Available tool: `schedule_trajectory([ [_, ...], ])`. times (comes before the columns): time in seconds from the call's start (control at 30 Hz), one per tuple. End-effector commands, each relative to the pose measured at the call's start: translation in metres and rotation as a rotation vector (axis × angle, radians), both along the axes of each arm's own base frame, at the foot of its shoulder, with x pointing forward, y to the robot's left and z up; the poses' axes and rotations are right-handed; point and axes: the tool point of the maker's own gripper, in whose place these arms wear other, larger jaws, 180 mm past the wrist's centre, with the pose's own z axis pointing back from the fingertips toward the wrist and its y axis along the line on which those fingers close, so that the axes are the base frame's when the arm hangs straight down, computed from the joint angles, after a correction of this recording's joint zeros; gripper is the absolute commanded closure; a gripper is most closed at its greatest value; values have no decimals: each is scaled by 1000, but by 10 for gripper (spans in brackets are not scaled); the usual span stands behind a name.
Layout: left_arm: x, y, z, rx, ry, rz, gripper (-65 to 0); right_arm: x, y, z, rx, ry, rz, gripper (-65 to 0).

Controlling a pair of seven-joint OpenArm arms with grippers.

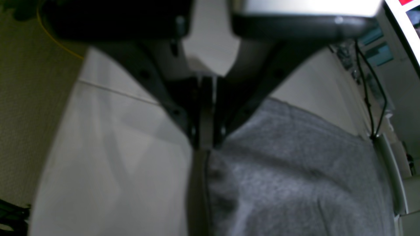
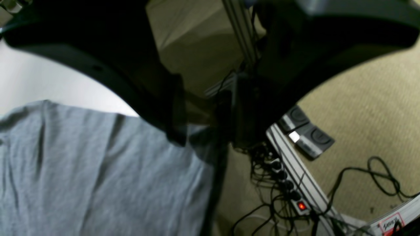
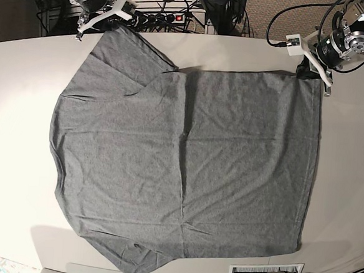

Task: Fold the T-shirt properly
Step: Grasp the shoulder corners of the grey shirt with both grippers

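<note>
Pinched seemingly on the T-shirt [image 1: 288, 170] hem, left gripper [image 1: 206, 137] should lift evenly; right gripper [image 2: 210, 131] stands spread.

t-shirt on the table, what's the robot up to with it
The grey T-shirt lies spread flat on the table, not yet folded. The left gripper is shut on a far corner of it. The right gripper sits open at the other far corner, by the sleeve.

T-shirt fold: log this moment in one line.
T-shirt: spread flat on table, unfolded | left gripper: shut at hem corner | right gripper: open, at sleeve edge, holding nothing
</note>
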Motion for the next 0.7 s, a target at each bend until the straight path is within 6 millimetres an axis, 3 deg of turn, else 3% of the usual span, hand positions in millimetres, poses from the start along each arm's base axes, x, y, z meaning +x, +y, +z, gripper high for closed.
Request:
schedule_trajectory([
  [0.0, 6, 0, 8, 1, -29, -18, 0, 6, 3, 6, 15, -26, 10, -229],
  [0.13, 6, 0, 8, 0, -29, -17, 0, 14, 3, 8, 17, -48, 10, -171],
  [0.27, 6, 0, 8, 0, -29, -17, 0, 14, 3, 8, 14, -47, 8, 0],
  [0.47, 5, 1, 7, 2, -25, -16, 0, 13, 2, 13, -4, -48, 2, 0],
  [0.67, 3, 1, 6, 1, -18, -13, 0, -3, 6, 22, -21, -20, 6, 0],
])
